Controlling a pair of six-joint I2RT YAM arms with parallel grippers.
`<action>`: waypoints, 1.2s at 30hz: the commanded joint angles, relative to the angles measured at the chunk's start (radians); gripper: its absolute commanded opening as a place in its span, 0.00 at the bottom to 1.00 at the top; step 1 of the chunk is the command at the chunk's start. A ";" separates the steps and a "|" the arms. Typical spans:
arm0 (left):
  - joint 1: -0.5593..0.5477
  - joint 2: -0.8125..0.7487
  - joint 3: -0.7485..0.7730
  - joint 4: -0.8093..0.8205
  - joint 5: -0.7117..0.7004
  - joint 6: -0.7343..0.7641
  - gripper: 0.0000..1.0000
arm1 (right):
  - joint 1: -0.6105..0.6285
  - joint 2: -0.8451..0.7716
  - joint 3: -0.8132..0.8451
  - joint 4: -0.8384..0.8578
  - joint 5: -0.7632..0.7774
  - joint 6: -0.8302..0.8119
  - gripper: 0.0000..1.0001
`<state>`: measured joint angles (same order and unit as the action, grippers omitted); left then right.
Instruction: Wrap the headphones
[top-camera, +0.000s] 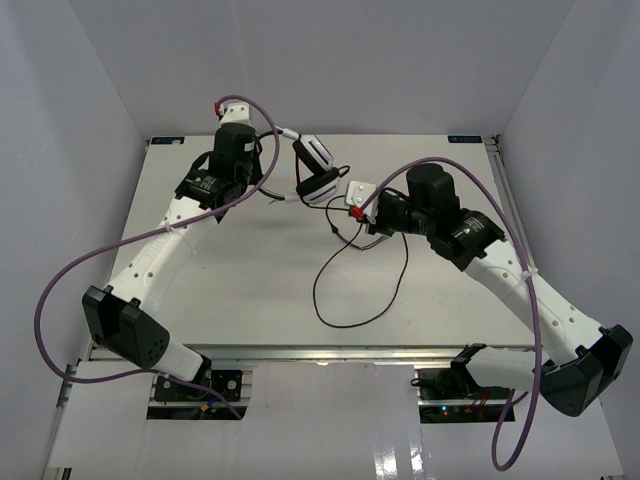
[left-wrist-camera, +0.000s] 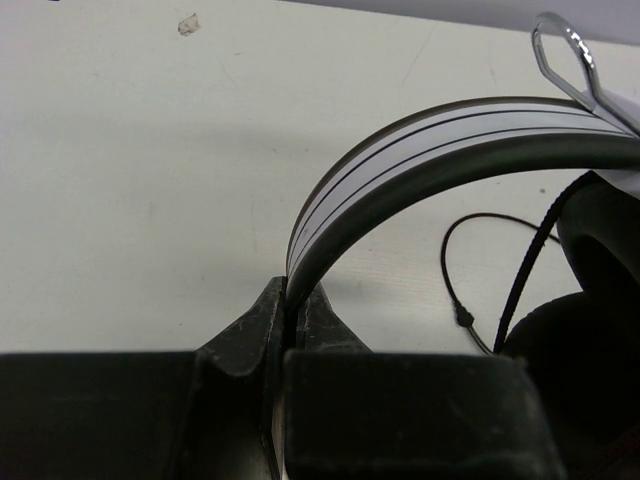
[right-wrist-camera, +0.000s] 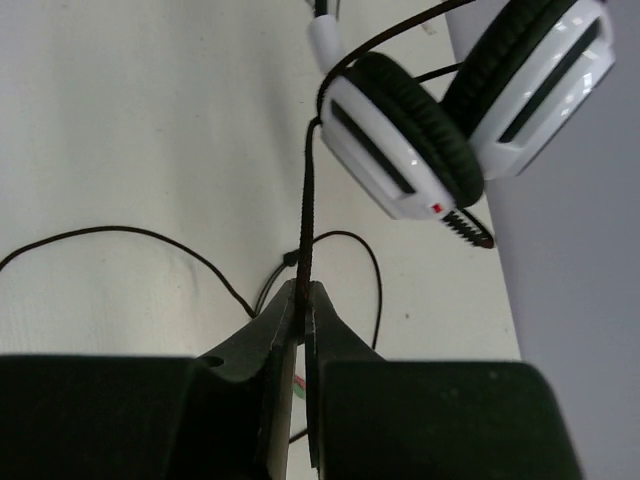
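Between the pinched tips of your left end effector, the headband anchors the white-and-black padded over-ear headphones; your right end effector clamps their thin dark cord, taut ahead for winding.
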<state>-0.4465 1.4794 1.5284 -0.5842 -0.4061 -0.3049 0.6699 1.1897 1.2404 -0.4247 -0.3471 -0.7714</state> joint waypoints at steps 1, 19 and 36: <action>0.006 0.033 0.019 0.031 0.052 0.036 0.00 | 0.026 0.031 0.096 0.022 0.119 -0.073 0.08; -0.047 0.098 -0.060 -0.116 0.219 0.248 0.00 | 0.184 0.124 -0.089 0.242 0.549 -0.395 0.08; -0.153 0.031 -0.128 -0.149 0.355 0.328 0.00 | 0.111 0.223 0.002 0.296 0.392 -0.200 0.08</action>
<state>-0.5749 1.5976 1.4117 -0.7234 -0.1666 0.0039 0.8221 1.3875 1.1770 -0.2284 0.0814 -1.0588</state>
